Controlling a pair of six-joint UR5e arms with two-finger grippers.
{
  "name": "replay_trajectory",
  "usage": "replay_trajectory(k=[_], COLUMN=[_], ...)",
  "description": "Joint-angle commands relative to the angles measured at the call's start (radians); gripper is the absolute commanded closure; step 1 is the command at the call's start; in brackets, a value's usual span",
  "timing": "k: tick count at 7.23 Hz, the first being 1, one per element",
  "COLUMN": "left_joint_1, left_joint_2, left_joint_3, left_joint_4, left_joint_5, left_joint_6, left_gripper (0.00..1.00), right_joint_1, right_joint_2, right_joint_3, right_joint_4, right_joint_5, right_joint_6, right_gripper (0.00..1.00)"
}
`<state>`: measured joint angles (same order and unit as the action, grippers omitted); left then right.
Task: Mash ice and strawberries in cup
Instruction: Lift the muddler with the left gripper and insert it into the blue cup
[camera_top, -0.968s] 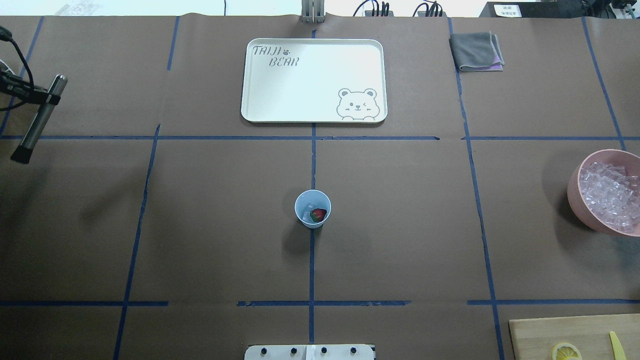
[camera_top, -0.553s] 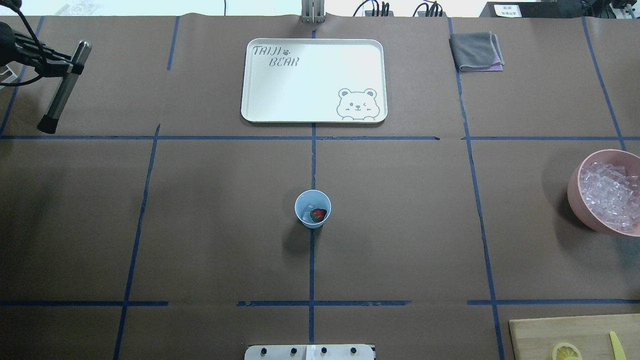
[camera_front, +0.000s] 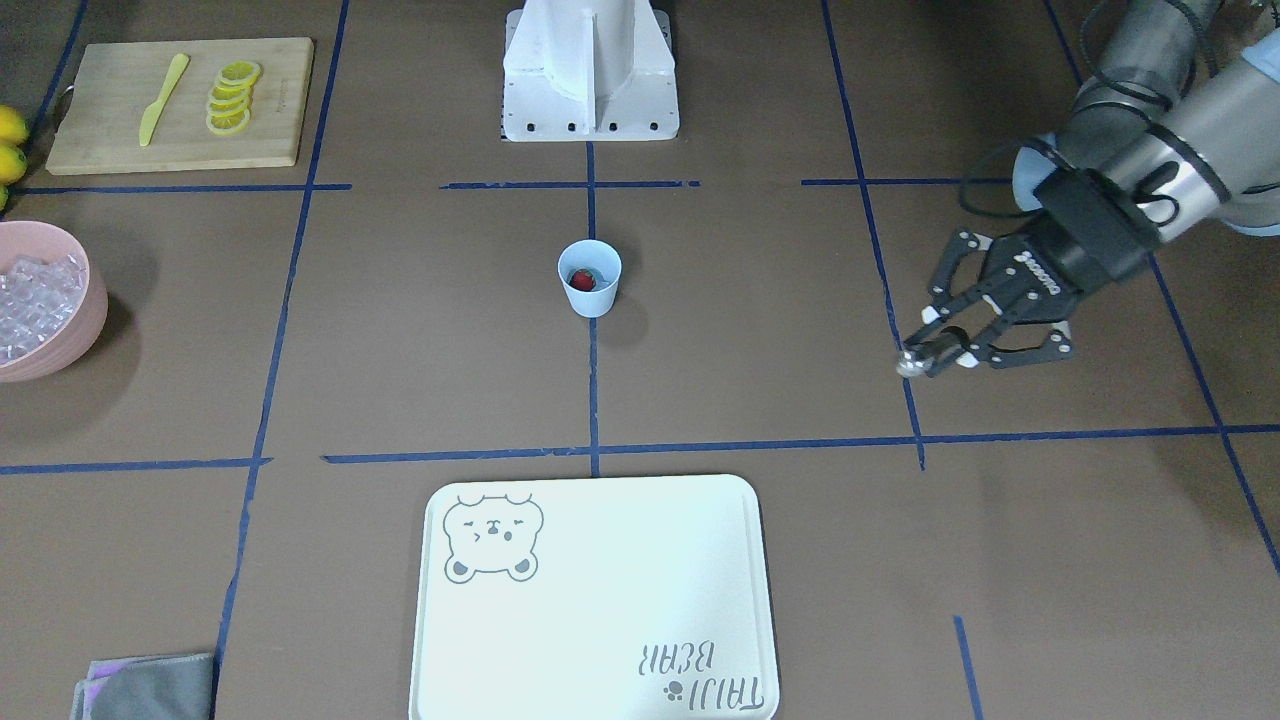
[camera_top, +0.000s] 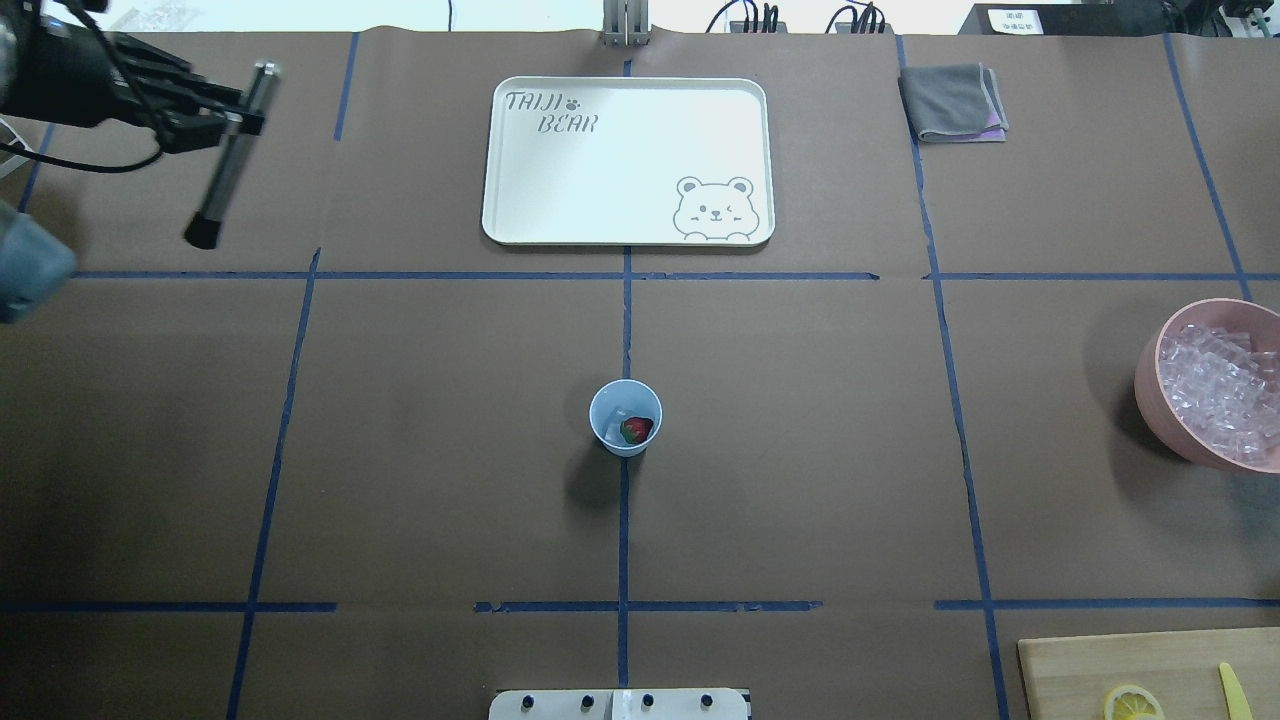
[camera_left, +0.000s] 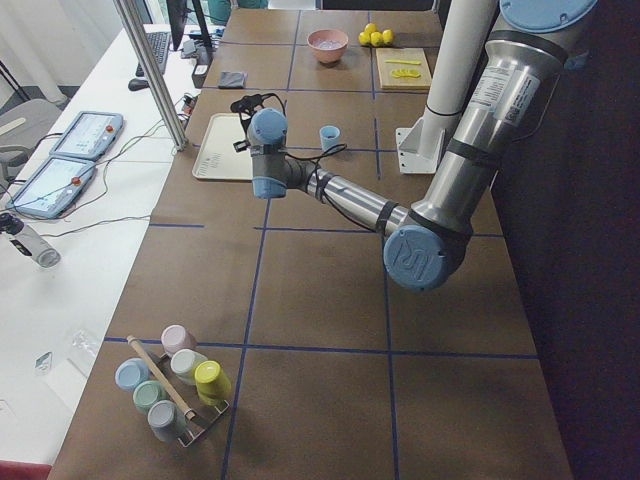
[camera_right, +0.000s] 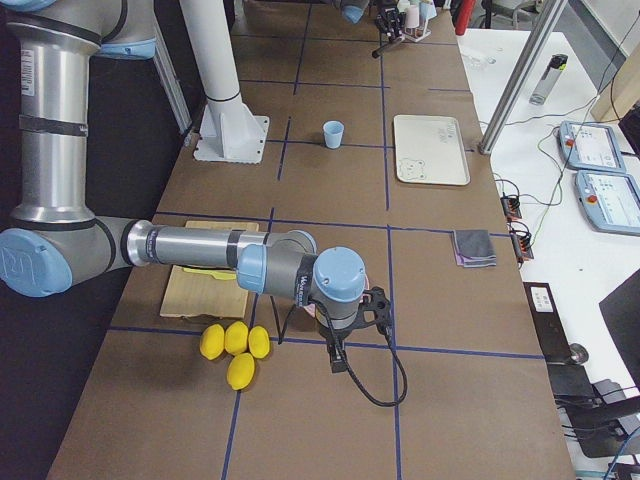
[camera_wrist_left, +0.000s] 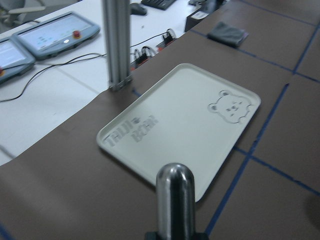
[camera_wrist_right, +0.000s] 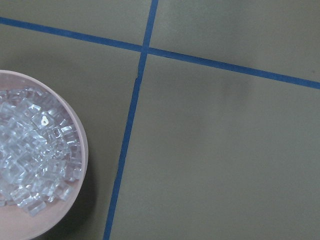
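Observation:
The light-blue cup (camera_top: 625, 418) (camera_front: 589, 278) stands upright at the table's middle. Inside it lie a red strawberry (camera_top: 637, 430) (camera_front: 583, 280) and a whitish piece of ice (camera_top: 611, 427). More ice (camera_top: 1222, 388) (camera_wrist_right: 30, 165) is heaped in the pink bowl (camera_top: 1148, 398) at the right edge. My left gripper (camera_top: 232, 118) (camera_front: 945, 348) hovers far back on the left, shut on a steel muddler (camera_top: 226, 170) (camera_wrist_left: 175, 200) whose black end tilts down. The right gripper (camera_right: 372, 305) shows only in the exterior right view, beside the bowl area, and it is wide open.
A white bear tray (camera_top: 627, 160) lies behind the cup, with a grey cloth (camera_top: 953, 102) at the back right. A cutting board (camera_top: 1130, 665) with lemon slices (camera_front: 232, 97) and a yellow knife (camera_front: 160, 100) sits front right. Whole lemons (camera_right: 235, 345) lie beside it.
My left gripper has carried the muddler rightward and toward the far edge, from the table's left border into the back-left square. The cup and bowl have not moved.

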<state>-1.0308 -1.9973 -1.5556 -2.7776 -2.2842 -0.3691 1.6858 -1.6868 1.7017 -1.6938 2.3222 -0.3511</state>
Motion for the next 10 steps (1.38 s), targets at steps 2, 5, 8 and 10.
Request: replay_trajectory(k=[2,5,8,10], left_joint_1=[0.157,0.481,0.546,0.584], left_joint_2=[-0.095,-0.126,-0.126,-0.13], left_joint_3=[0.003,0.003,0.031,0.136], left_joint_4=[-0.21,-0.497,-0.578,-0.67], left_joint_5=[0.185,0.592,0.67,0.74], left_joint_6=[-0.005,-0.019,-0.013,-0.008], left_gripper=[1.0,1.0,1.0,1.0], right_joint_1=[0.002,0.0,0.0,0.0], right_joint_2=[-0.001,-0.001,0.002,0.004], right_joint_3=[0.004,0.001,0.003,0.0], right_joint_4=[-0.001,-0.001,-0.001,-0.001], right_joint_5=[0.0,-0.001,-0.003,-0.003], right_joint_6=[0.001,0.0,0.001,0.0], right_gripper=[0.01,0.01,0.01,0.01])
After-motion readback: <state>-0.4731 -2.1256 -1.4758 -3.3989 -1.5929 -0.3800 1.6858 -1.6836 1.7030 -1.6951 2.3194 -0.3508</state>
